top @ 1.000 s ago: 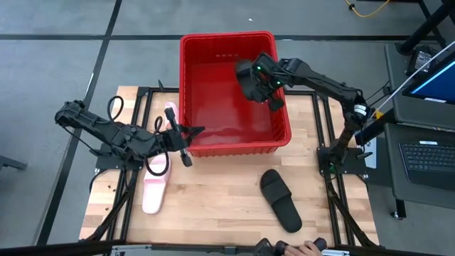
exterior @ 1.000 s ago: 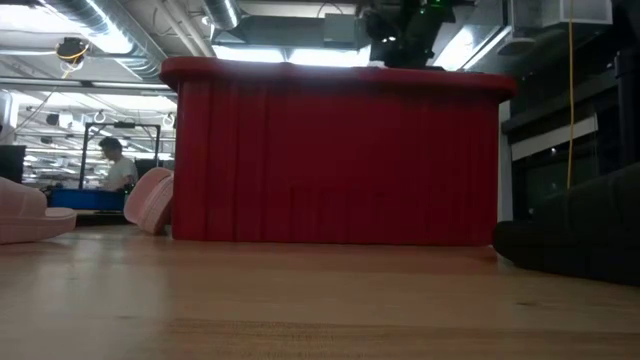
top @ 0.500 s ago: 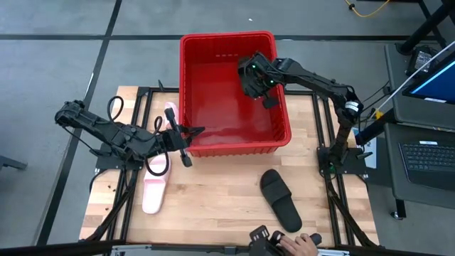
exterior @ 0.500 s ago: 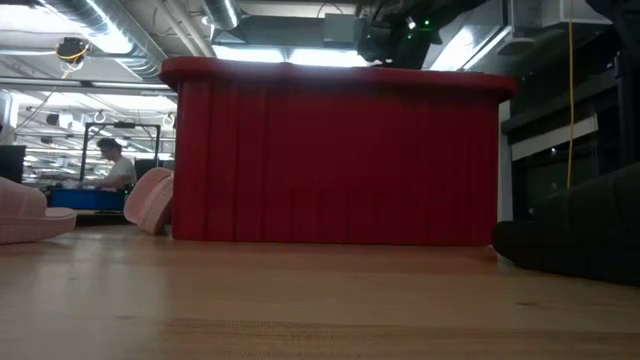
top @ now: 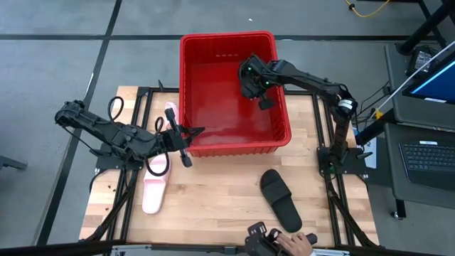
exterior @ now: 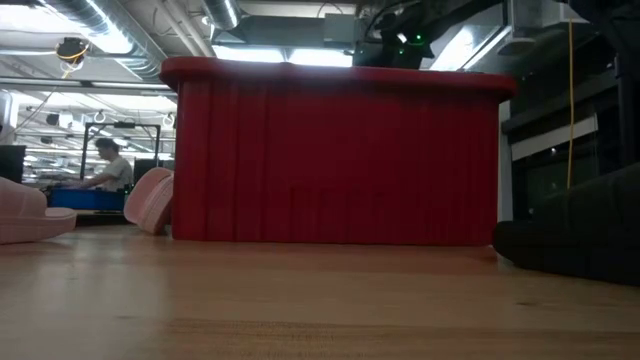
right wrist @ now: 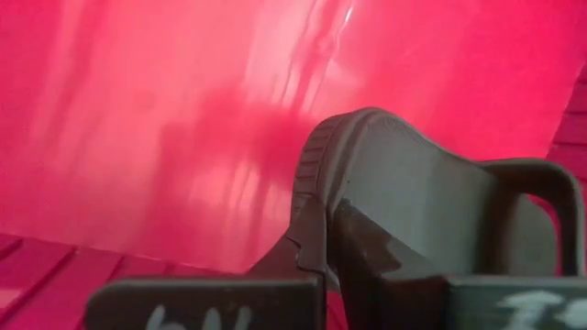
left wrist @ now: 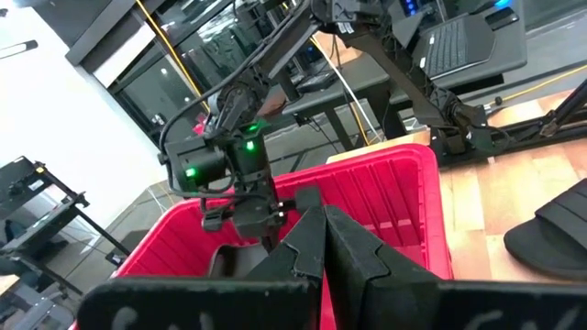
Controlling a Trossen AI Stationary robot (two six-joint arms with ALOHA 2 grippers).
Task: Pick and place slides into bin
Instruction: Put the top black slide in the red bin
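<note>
Black slide (right wrist: 431,197) hangs clamped in the right tool (top: 250,80) right over the red bin (top: 190,85) at the counter's (top: 213,192) back edge, bin floor straight below, while the left tool (top: 186,142) waits pinched together near the bin's front-left corner.

The high view looks straight down from well above, taking in the whole bench (top: 213,206), the bin (top: 213,92) and both arms. The low view sits at bench-top height close to the bin's near wall (exterior: 335,160), facing level into the room behind. The left wrist view looks past the left gripper (left wrist: 323,240) across the bin's rim (left wrist: 367,179) toward the right arm (left wrist: 225,151), which the high view also shows. The right wrist view is very near the bin's inner floor (right wrist: 138,119), beyond the right gripper (right wrist: 327,243), with a black slide (right wrist: 431,202) filling much of the frame.
</note>
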